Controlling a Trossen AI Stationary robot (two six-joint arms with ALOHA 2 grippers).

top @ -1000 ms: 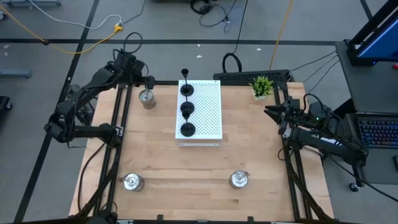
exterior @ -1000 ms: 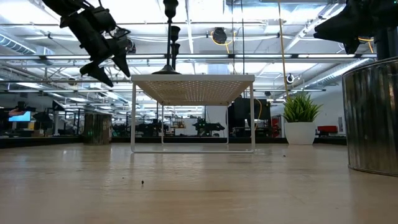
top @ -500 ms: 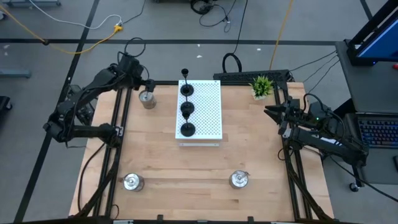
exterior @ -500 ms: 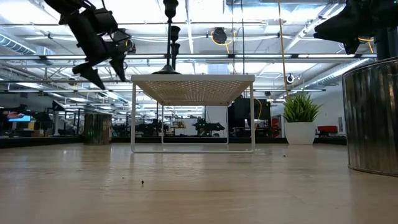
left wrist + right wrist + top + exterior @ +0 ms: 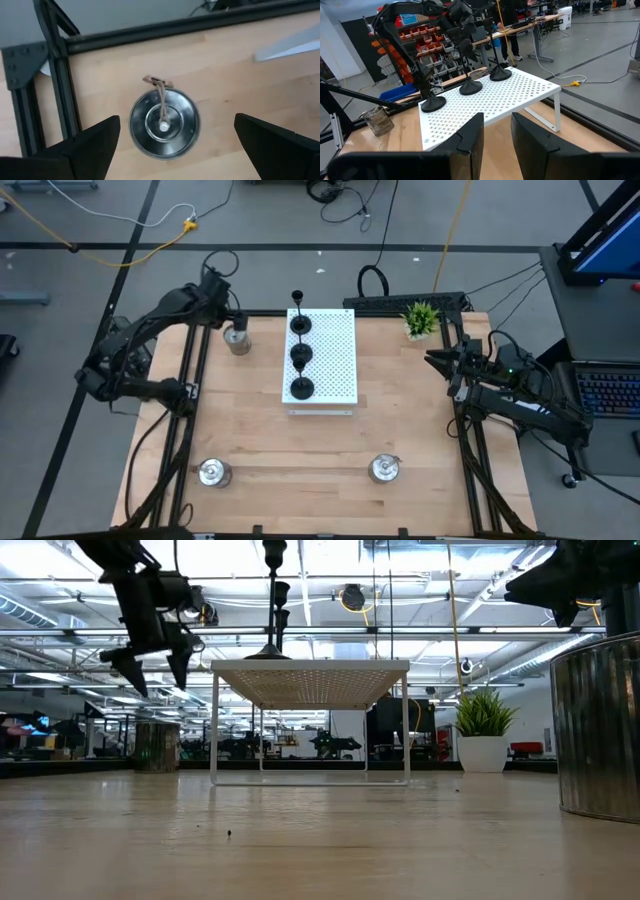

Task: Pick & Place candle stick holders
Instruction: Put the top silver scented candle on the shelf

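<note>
Table [image 5: 330, 450] – white perforated board [image 5: 335, 360] near far edge carries three black holders [image 5: 300, 355]. Left gripper [image 5: 170, 150] wide open, empty, above silver holder [image 5: 164, 123] by far-left corner. Right gripper [image 5: 496, 132] nearly closed, empty (right edge) – two silver holders [image 5: 213, 472] near front edge.
</note>
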